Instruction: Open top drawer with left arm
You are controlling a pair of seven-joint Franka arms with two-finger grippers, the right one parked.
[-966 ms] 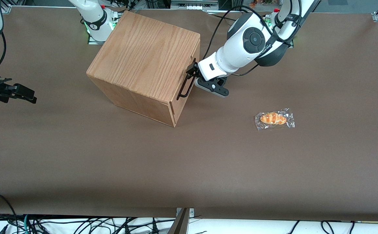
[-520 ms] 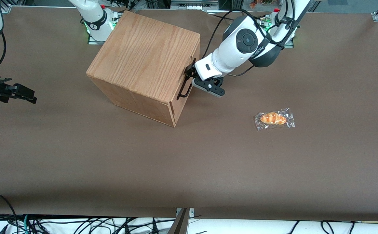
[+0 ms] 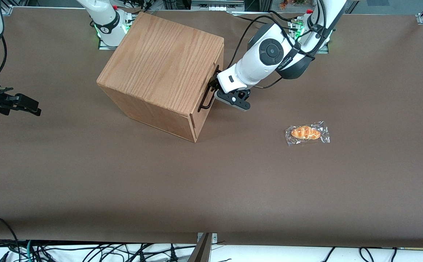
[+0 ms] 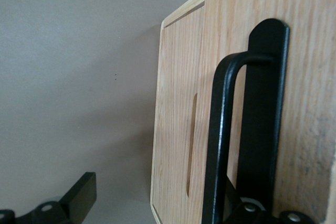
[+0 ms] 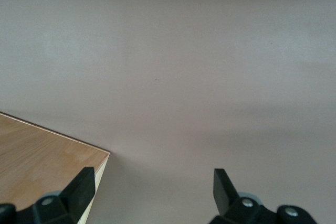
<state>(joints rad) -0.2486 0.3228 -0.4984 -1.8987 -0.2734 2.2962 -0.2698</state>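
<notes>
One finger (image 4: 73,200) of the gripper (image 3: 216,86) stands wide of the black bar handle (image 4: 219,145) while the other sits close beside it, so the jaws are spread around the bar, not yet pinching it. The top drawer (image 4: 178,129) is shut, flush in its oak box (image 3: 162,69), which sits at the table's (image 3: 211,182) edge farthest from the front camera. To do this well, the left arm (image 3: 266,58) should probably clamp squarely on the bar, then pull straight out along the drawer's slide, slowly, so the box does not drag.
</notes>
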